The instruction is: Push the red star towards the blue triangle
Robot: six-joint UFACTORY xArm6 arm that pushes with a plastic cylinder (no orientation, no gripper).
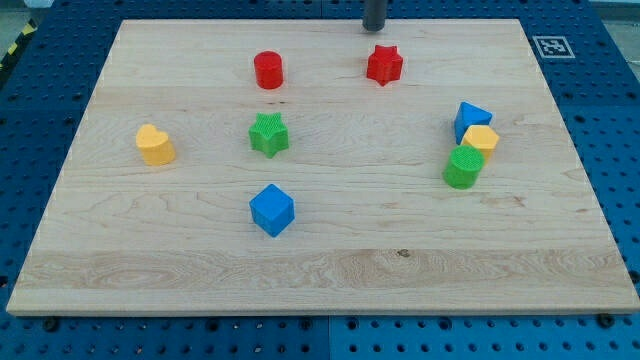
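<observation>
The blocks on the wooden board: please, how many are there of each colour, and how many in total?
Red: 2, the red cylinder and the red star
Green: 2, the green star and the green cylinder
Blue: 2, the blue cube and the blue triangle
Yellow: 2, the yellow heart and the yellow block
Total: 8
</observation>
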